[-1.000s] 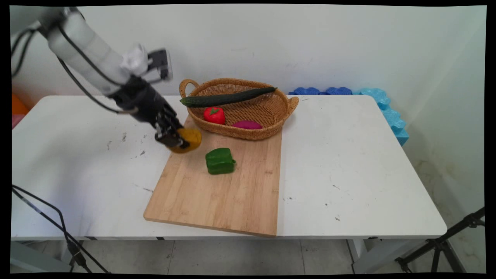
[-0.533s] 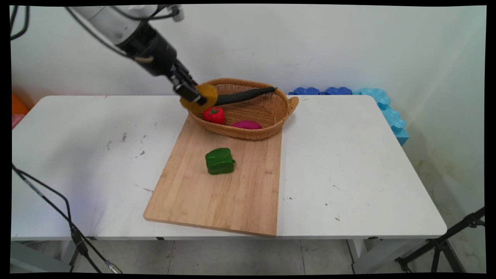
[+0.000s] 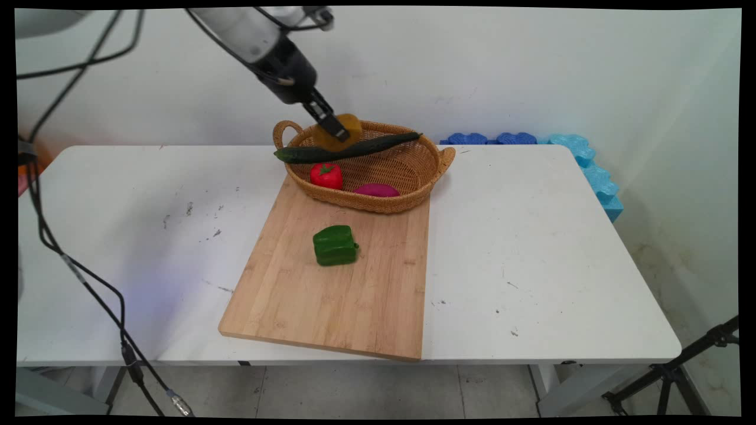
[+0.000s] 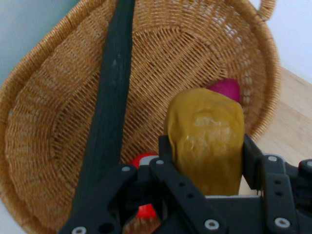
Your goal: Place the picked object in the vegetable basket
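The pincer (image 3: 335,128) is clenched on a yellow-brown potato (image 4: 207,136), holding it in the air over the wicker basket (image 3: 407,171), above the basket's rear left part and close to its left handle. In the hand view one black finger (image 4: 252,158) presses on each side of the potato, which stands out past the fingertips toward the basket's inside.

A long dark green cucumber (image 3: 348,149) lies across the basket, resting on the rim at both ends, just under the potato. Inside the basket, a red tomato (image 3: 326,175) sits near the left front wall and a magenta vegetable (image 3: 377,190) lies against the front wall, to the tomato's right.

The basket stands on the far end of a wooden cutting board (image 3: 331,295), which lies on the white desk (image 3: 531,248). In front of the basket, a green bell pepper (image 3: 335,245) rests on the board, well apart from the pincer.
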You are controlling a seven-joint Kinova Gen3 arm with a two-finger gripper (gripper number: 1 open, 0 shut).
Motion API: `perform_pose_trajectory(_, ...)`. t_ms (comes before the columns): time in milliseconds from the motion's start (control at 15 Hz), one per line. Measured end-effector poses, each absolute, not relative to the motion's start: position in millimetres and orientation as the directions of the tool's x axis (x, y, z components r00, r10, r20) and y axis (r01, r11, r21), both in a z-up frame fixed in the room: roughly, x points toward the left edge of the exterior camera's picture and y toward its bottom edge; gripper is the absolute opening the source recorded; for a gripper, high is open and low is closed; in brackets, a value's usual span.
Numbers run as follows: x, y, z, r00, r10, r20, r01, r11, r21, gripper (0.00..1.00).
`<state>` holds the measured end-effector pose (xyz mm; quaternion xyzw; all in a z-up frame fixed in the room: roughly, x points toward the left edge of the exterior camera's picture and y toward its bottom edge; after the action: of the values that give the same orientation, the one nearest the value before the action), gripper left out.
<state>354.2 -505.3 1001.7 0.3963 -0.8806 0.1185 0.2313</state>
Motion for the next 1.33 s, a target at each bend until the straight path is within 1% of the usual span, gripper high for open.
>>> perform_pose_trajectory(400,326,-563,950,-0.566,-0.652,0.505,-0.758,0.653,-0.007,0.0)
perform_pose_trajectory(867,307,-591,912,-0.568,-0.657,0.496,-0.752,0.659,0.012,0.0)
perform_pose_trajectory(1200,299,-600,897,-0.57,-0.655,0.495,-0.748,0.663,0.017,0.0)
perform_pose_trajectory(1267,299,-601,896,-0.569,-0.655,0.496,-0.749,0.663,0.016,1.0)
perform_pose_trajectory(1333,298,-601,895,-0.569,-0.656,0.497,-0.75,0.661,0.014,1.0)
